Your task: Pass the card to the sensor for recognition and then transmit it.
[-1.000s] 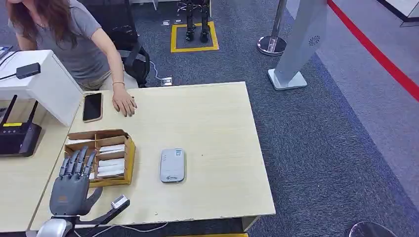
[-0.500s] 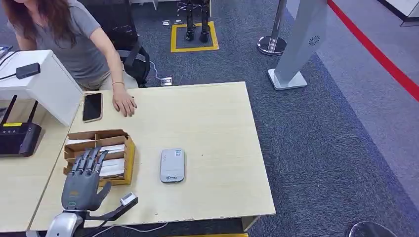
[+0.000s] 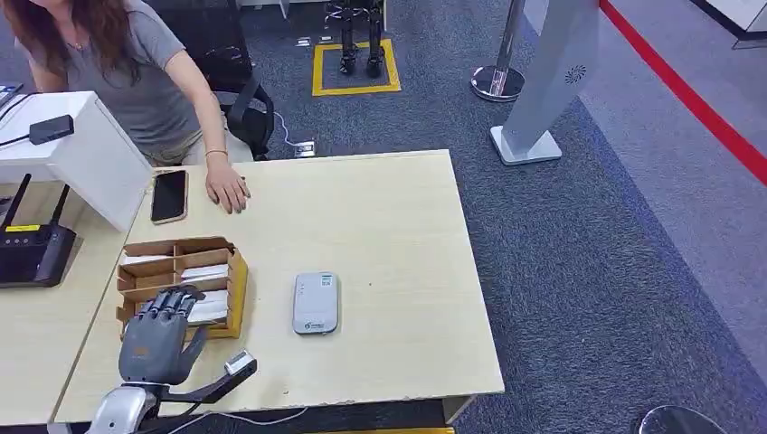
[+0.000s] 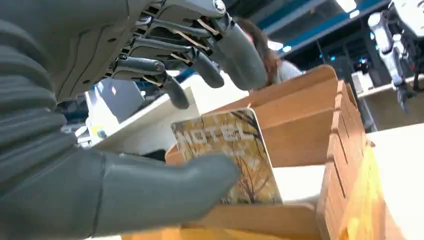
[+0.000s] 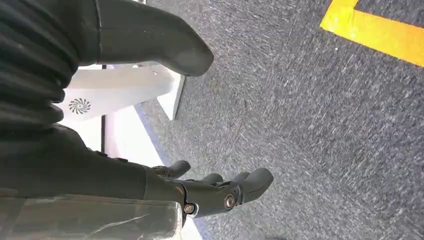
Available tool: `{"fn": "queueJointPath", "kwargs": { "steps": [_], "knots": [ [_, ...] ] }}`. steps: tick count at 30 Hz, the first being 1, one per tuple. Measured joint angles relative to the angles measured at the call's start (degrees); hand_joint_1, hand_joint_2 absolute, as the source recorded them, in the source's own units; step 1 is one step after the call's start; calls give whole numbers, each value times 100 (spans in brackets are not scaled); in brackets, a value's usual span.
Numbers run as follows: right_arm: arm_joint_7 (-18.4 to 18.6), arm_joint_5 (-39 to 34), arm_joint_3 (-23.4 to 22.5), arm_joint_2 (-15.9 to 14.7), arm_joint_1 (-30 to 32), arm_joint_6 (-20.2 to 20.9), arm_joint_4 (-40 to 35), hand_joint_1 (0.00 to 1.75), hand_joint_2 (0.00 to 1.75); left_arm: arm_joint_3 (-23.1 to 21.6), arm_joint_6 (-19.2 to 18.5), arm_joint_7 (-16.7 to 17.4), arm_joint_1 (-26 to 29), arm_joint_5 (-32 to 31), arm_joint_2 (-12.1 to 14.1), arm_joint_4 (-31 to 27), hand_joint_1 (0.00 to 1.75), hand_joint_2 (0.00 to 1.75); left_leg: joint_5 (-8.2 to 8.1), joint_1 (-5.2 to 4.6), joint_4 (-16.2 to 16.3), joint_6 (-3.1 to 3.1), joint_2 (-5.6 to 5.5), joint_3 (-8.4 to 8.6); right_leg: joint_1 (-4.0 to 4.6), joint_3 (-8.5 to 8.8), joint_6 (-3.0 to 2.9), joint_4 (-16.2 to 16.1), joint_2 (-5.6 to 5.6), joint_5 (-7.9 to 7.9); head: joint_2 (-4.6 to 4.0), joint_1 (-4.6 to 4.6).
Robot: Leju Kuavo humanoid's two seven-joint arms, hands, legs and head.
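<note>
The thumb (image 4: 165, 192) hides the card's (image 4: 235, 150) lower corner.

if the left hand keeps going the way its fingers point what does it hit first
Most likely the upright hotel card in the cardboard box: the left hand sits over the box's near end, fingers curled above the card. Contact is unclear.

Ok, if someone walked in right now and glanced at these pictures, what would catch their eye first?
Probably the left hand at the table's near left corner, its fingers curling over a patterned card that stands in the cardboard box. Next, the small grey sensor lying flat just right of the box, and the person's hand resting on the far edge beside a dark phone.
</note>
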Motion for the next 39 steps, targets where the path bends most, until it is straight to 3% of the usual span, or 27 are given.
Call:
{"fn": "queueJointPath", "kwargs": {
  "steps": [1,2,4,5,12,27,39],
  "knots": [
    [-7,0,-7,0,1,-28,0,0,175,0,-33,20,1,22,-2,0,91,175,0,0,0,0,0,0,0,0,0,0,0,0,0,0],
    [-20,0,-22,0,1,-39,0,0,175,0,-63,50,1,44,-2,0,138,175,0,0,0,0,0,0,0,0,0,0,0,0,0,0],
    [-44,-11,-57,0,4,-92,0,0,175,0,-127,76,3,70,-2,0,168,175,0,0,0,0,0,0,0,0,0,0,0,0,0,0],
    [-52,-13,-83,0,6,-122,0,0,175,0,-162,98,5,92,-2,0,175,175,0,0,0,0,0,0,0,0,0,0,0,0,0,0],
    [-98,-9,-199,-20,15,-326,-2,0,175,0,-431,138,14,383,0,-2,175,175,0,0,0,0,0,0,0,0,0,0,0,0,0,0],
    [-76,120,-271,-52,15,-306,-4,0,175,-2,-511,144,-38,481,-33,-50,175,175,0,0,1,0,0,2,0,0,0,0,0,0,0,0],
    [-146,247,-273,-52,7,-254,-7,0,175,-328,-144,-42,-640,570,-140,-996,175,175,2,0,5,-1,-1,0,0,1,1,0,-2,3,0,0]
  ]
}}
